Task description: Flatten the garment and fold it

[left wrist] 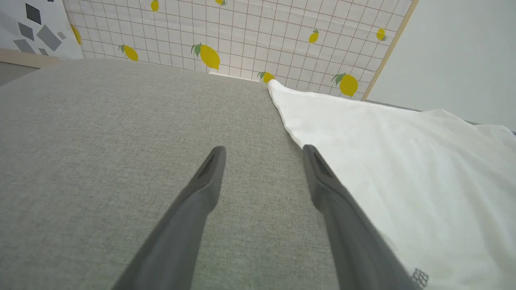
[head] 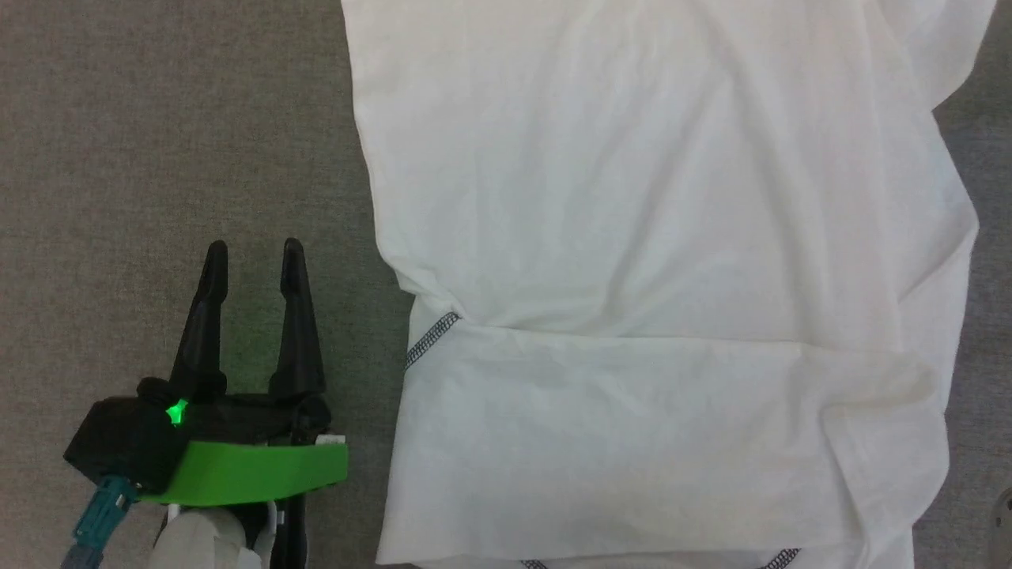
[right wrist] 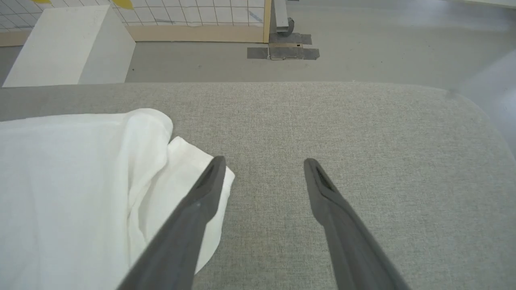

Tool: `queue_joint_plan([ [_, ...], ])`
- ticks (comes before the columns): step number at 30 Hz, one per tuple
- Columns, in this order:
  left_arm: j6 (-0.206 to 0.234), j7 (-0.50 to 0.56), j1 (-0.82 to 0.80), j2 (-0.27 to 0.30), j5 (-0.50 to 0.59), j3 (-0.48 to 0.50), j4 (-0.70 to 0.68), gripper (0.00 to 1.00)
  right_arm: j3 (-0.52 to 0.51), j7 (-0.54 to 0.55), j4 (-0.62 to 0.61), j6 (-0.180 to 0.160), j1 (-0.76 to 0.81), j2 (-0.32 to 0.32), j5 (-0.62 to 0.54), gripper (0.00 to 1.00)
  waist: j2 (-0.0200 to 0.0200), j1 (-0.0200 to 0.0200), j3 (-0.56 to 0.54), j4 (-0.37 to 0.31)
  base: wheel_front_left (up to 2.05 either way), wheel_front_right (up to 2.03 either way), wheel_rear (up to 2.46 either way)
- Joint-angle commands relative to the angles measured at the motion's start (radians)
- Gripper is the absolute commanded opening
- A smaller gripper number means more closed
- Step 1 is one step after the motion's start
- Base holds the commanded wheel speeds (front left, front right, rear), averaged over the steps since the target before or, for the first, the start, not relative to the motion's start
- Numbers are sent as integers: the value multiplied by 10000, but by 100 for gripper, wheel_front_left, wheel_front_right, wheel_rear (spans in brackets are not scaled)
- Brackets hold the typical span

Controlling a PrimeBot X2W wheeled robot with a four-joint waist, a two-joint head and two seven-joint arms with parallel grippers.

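Note:
The white garment lies spread on the grey fabric surface, with a fold line across its lower half and dark zigzag stitching at its left edge. My left gripper stands open over bare surface, a short way left of the garment's edge. In the left wrist view the left gripper is open and empty, the garment to its right. In the right wrist view my right gripper is open and empty, beside a bunched corner of the garment at its left finger.
A tiled panel with lemon prints stands beyond the surface's far edge. A white box sits on the floor past the surface, near tape marks. The surface's rounded corner is at the right.

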Motion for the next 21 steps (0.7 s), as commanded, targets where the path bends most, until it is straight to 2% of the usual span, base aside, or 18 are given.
queue_joint_plan([
  [1, -110, -37, -205, -112, 154, 30, 68, 100, -65, 37, 130, -13, -180, 5, -100, 100, 0, -2, 631, 546, 0, 0, 0],
  [10, -619, -37, -384, -554, 394, 294, 413, 100, -163, 571, 582, -13, 52, 240, -21, 100, 0, -2, 926, 852, 0, 0, 0],
  [11, -674, -37, -401, -599, 424, 316, 454, 100, -219, 631, 584, -13, 97, 287, -18, 46, 0, -2, 924, 869, 0, 0, 0],
  [12, -716, -37, -414, -633, 448, 334, 485, 100, -260, 648, 587, -13, 127, 304, -47, 15, 0, -2, 918, 879, 0, 0, 0],
  [13, -763, -38, -426, -672, 476, 359, 525, 100, -317, 658, 602, -13, 159, 323, -107, 0, 0, -2, 902, 883, 0, 0, 0],
  [17, -895, -38, -398, -764, 575, 497, 691, 100, -525, 428, 602, -13, 187, 439, -346, 0, 0, -2, 698, 785, 0, 0, 0],
  [18, -989, -38, -349, -782, 659, 602, 807, 100, -717, -91, 617, -13, 127, 463, -400, 0, 0, -2, 361, 637, 0, 0, 0],
  [21, -1061, -38, -248, -794, 720, 719, 898, 100, -1160, -659, 694, -13, 81, 383, -429, 0, 0, -2, -145, 443, 0, 0, 0],
])
